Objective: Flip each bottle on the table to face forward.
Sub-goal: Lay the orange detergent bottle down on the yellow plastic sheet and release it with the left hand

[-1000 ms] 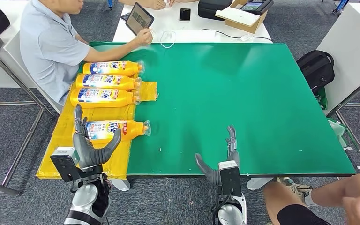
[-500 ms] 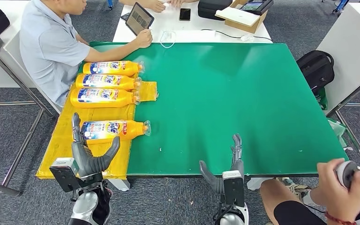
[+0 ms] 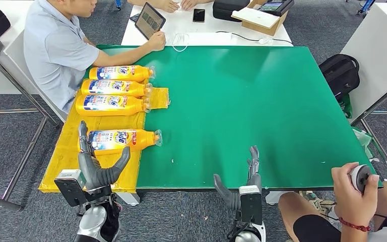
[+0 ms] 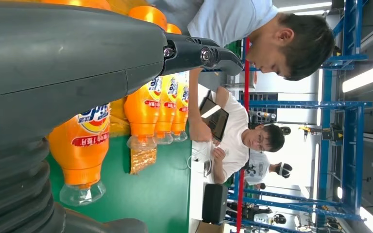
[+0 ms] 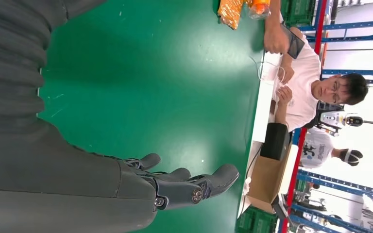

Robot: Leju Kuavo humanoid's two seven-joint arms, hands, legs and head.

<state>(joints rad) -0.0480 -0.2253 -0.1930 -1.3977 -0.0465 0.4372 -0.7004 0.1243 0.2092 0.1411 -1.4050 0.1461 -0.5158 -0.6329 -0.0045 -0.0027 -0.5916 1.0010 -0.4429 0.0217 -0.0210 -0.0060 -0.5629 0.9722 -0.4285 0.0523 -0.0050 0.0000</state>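
At table's near-left edge, robot's left hand (image 3: 97, 169), fingers spread & holding nothing, sits just short of nearest bottle (image 3: 122, 139), lying w/ long axis left-right, cap right; right hand (image 3: 242, 184), also empty, well apart.

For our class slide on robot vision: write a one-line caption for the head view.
Both open hands, left hand and right hand, hover at the green table edge near four orange bottles.

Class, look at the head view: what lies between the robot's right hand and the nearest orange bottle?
Bare green tabletop separates the right hand from the nearest bottle, as the head view shows.
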